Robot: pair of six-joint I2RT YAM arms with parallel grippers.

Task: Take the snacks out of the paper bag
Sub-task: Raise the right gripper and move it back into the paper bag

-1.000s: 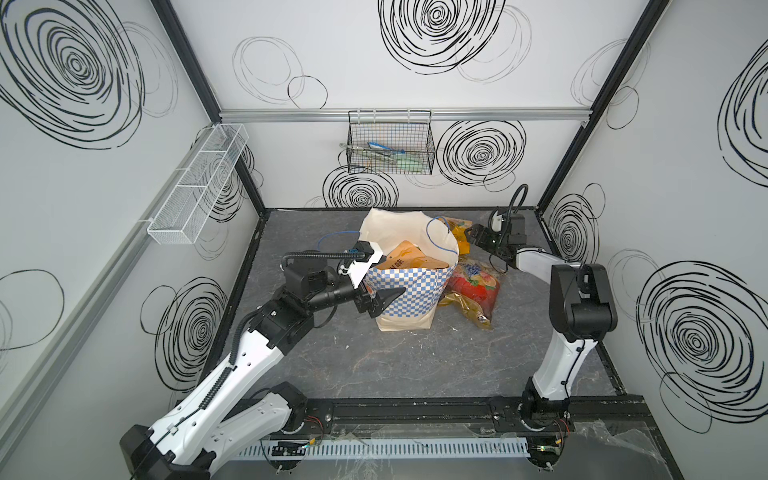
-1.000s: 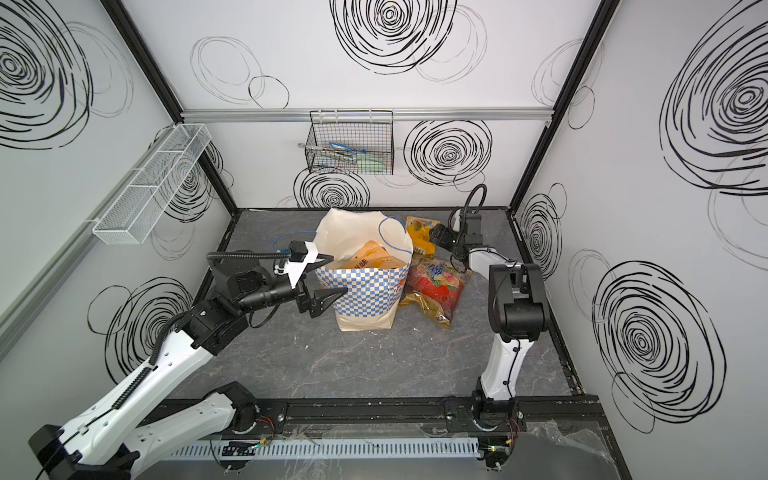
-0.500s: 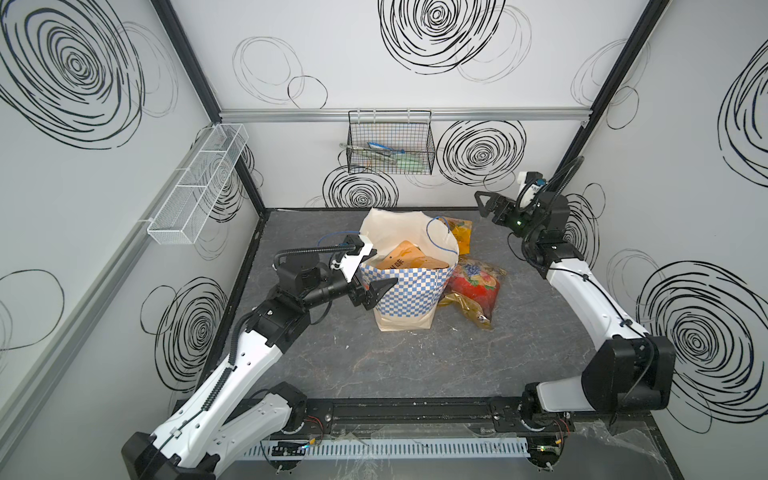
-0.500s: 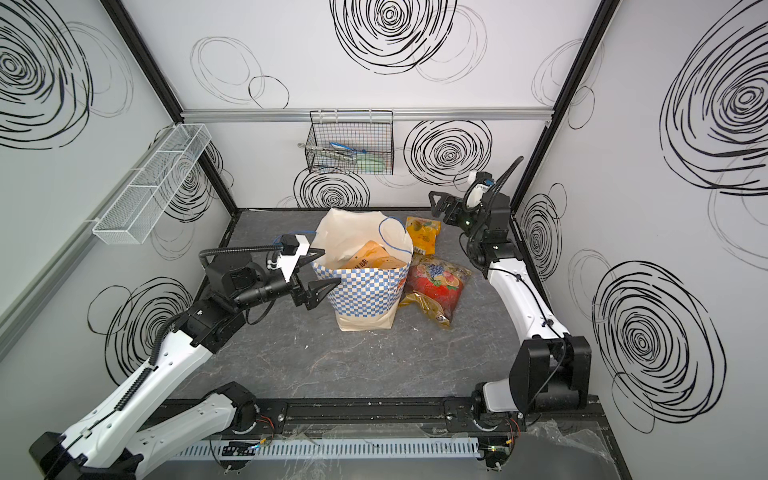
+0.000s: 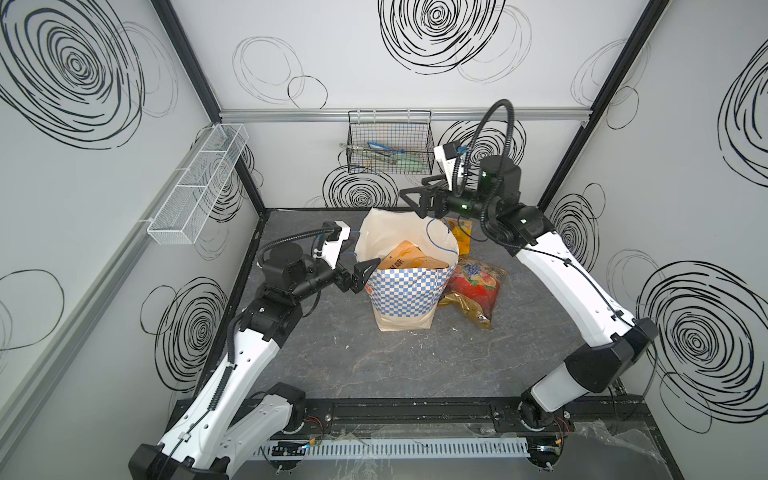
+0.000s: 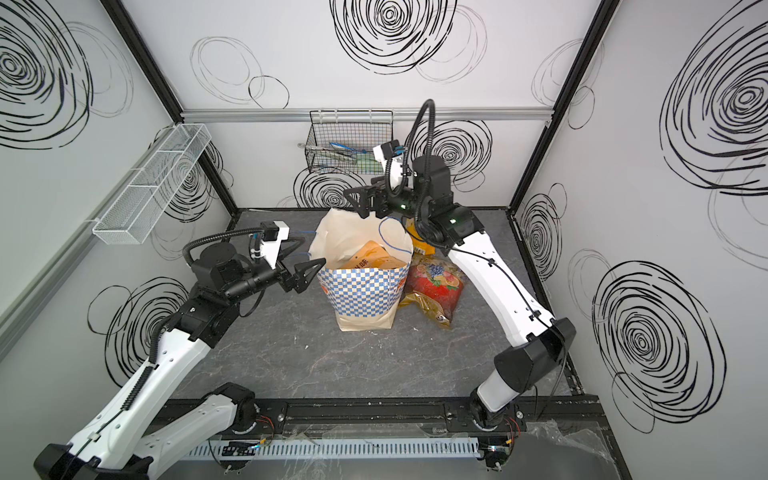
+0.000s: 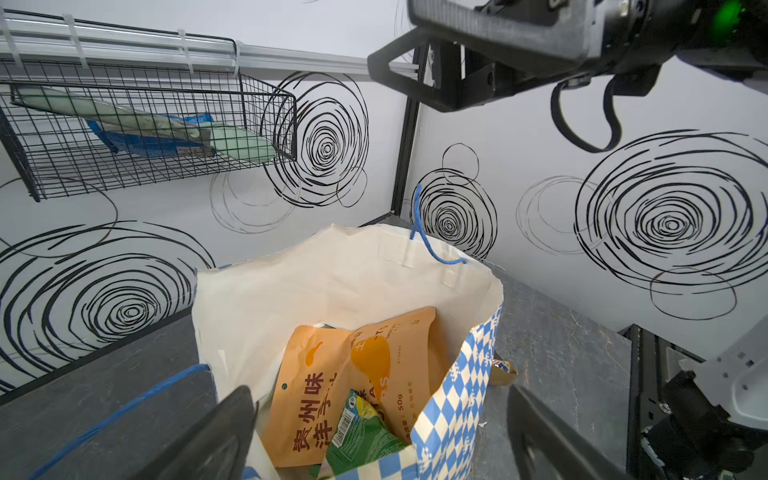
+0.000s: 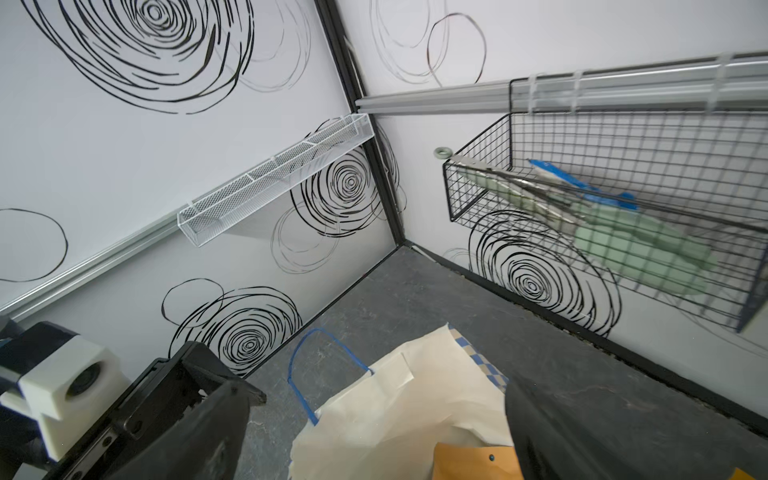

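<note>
The paper bag (image 5: 405, 299) stands upright and open on the grey tabletop (image 5: 374, 357), and every place here is given from it. The task looks partly done. Against the bag's right wall lies a red fruit-printed pouch (image 5: 473, 286) on top of a gold bag (image 5: 473, 311), and behind the bag's right rear corner a yellow-orange bag (image 5: 463, 235) shows, so at least three snacks are already out. Still inside, an orange pouch with Chinese characters (image 7: 332, 399) leans up toward the rim, with a small green packet (image 7: 357, 436) tucked in front of it; whether more lies beneath them is hidden. The right gripper (image 5: 411, 203) hangs above the bag's rear rim, jaws spread and empty, with the orange pouch below and in front of it. The left gripper (image 5: 365, 276) sits at the bag's left rim, jaws spread with nothing between them; whether a fingertip touches the paper cannot be told. The orange pouch seems the likeliest next pick.
</note>
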